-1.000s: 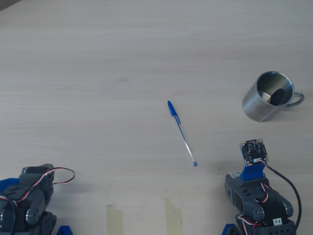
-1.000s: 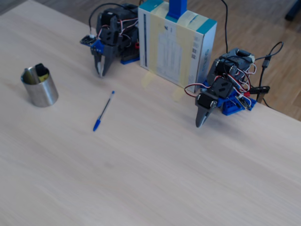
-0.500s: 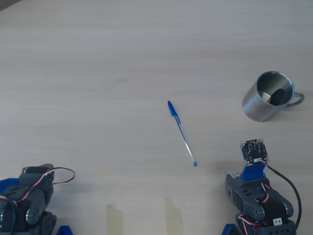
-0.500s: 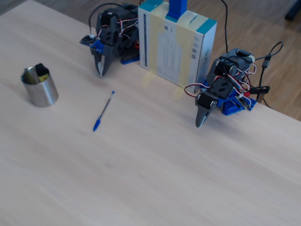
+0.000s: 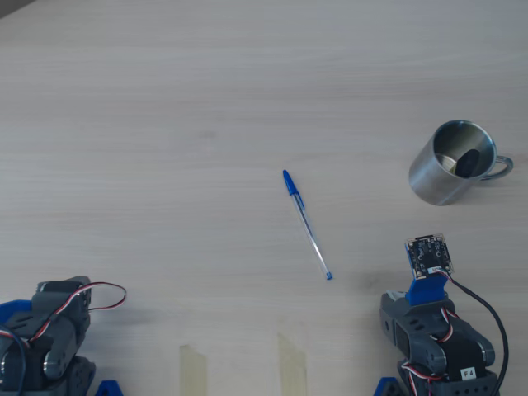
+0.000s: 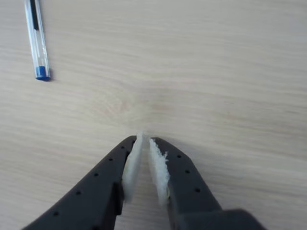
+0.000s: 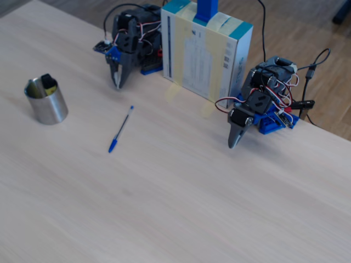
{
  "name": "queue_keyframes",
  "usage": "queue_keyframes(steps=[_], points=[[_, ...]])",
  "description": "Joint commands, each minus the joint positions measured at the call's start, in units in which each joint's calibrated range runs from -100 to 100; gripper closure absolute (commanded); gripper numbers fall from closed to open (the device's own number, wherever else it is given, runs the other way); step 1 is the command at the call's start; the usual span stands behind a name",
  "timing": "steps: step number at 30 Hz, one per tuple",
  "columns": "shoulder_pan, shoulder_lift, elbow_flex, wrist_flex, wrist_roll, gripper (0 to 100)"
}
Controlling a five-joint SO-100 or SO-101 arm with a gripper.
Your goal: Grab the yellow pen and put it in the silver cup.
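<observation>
One silver cup (image 7: 46,103) at far left of the fixed view: brushed steel, cylindrical, shiny, standing upright on the pale wood-grain tabletop (image 7: 164,208). One yellow pen (image 7: 49,83) stands inside it, chunky, its black cap poking above the rim and a bit of yellow showing below. In the overhead view the same cup (image 5: 445,169) sits at right, thin loop handle pointing right, and the pen (image 5: 468,161) shows as a dark oval against the inner wall.

One ballpoint (image 7: 120,129) lies flat right of the cup in the fixed view: thin clear barrel, blue cap at the lower end. In the overhead view it (image 5: 306,223) lies diagonally mid-table, well apart from the cup. The wrist view catches only its blue-plugged end (image 6: 38,45) at upper left.

Two arms, both folded low at the tabletop's far edge in the fixed view, dark grey plastic on blue bases, red-and-white servo wires. One cardboard box (image 7: 205,49) with teal edges stands between them.

Claw (image 6: 145,140): two dark, hole-dotted fingers with white pads, tips nearly touching, nothing between them, pointing at bare tabletop. In the fixed view it (image 7: 116,83) hangs just right of the cup, apart from it.
</observation>
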Motion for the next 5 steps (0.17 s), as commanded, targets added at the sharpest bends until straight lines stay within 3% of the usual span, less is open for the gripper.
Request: queue_keyframes(steps=[1, 5], points=[[0.4, -0.2, 0.9, 1.8, 0.4, 98], [0.4, -0.2, 0.9, 1.8, 0.4, 98]])
